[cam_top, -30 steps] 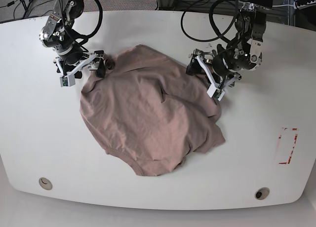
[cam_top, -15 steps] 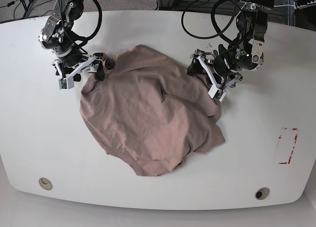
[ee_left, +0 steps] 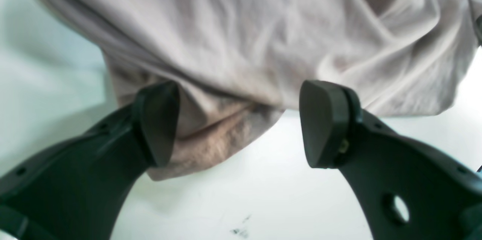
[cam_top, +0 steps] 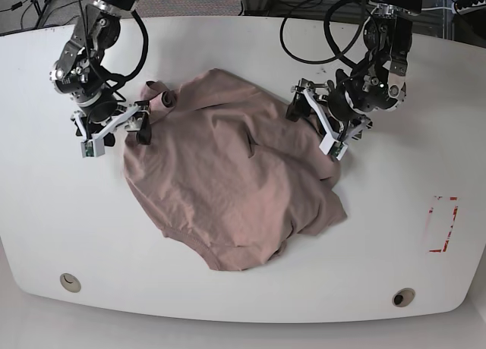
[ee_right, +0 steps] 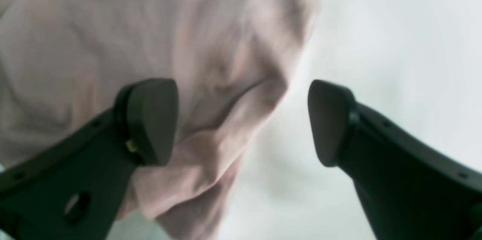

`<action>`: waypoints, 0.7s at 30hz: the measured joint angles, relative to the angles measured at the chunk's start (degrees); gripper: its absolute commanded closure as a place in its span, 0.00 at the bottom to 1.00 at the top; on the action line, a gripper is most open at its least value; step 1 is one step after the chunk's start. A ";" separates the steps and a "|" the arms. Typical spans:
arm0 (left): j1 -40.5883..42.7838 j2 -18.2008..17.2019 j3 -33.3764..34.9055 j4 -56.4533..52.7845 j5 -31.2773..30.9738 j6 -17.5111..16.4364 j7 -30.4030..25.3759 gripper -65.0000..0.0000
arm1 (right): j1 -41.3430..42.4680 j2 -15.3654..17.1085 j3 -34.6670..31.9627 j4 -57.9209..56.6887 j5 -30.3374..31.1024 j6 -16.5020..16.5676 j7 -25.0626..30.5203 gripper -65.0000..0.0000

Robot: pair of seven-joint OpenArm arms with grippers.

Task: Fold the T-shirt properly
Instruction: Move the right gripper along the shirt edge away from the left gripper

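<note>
The T-shirt (cam_top: 228, 178) is spread in a rumpled, roughly rounded heap on the middle of the white table (cam_top: 425, 121), wrinkled across its whole surface, with a ribbed edge curving along its near side and one corner pushed out toward the near right in the base view. A small bunched piece of fabric is seen at its far left edge. The left end effector (cam_top: 313, 121) is placed at the shirt's far right edge in the base view, well above the cloth; in the left wrist view (ee_left: 239, 123) its jaws are held wide apart, with a folded lip of the T-shirt (ee_left: 241, 36) lying below them, clear of both fingers. Nothing is clamped. The right end effector (cam_top: 114, 129) is set at the shirt's far left edge in the base view; in the right wrist view (ee_right: 241, 123) its jaws are likewise spread wide, a bunched fold of the T-shirt (ee_right: 150, 44) lying beside one finger (ee_right: 150, 119) while the other stands over bare table (ee_right: 395, 36). Whether that fold is touched cannot be told through the blur. A red-outlined rectangle (cam_top: 442, 224) is marked on the table well to the right of the shirt, and two round holes (cam_top: 70, 281) are seen near the table's front edge.
</note>
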 measured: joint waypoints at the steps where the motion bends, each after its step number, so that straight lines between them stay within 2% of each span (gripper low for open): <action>1: 0.00 0.02 0.00 0.00 0.04 -0.02 0.00 0.29 | 0.87 0.13 0.09 -0.66 -0.02 0.02 -0.13 0.23; 13: 0.11 0.04 -0.72 0.00 0.04 -0.02 0.02 0.29 | 11.34 5.16 -0.11 -14.73 -0.44 -0.04 -1.44 0.23; 21: 0.13 0.02 -0.70 0.00 -0.09 0.00 0.02 0.29 | 18.78 9.03 -0.37 -28.61 -0.57 -0.15 1.90 0.23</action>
